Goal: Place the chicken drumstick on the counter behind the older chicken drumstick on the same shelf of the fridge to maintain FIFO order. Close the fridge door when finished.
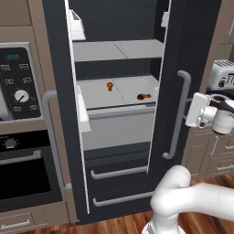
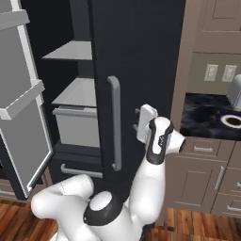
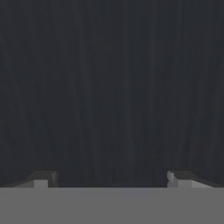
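Fridge [image 1: 196, 41] top cut off by frame edge in both base views. Two drumsticks [image 1: 109, 85] [image 1: 143, 96] on shelf [image 1: 98, 93] too small to tell apart by detail. Shelf's right end hidden behind partly open right door [image 2: 141, 56]. Claw [image 3: 111, 179] fingertips barely poke in at hand view's bottom; ahead just dark panel, blurred. In base views the fingers poke out past the white hand. Toaster [image 1: 224, 74] cut by right edge. Counter [image 2: 212, 117] cut off at right. Oven [image 1: 18, 137] cut off at left.
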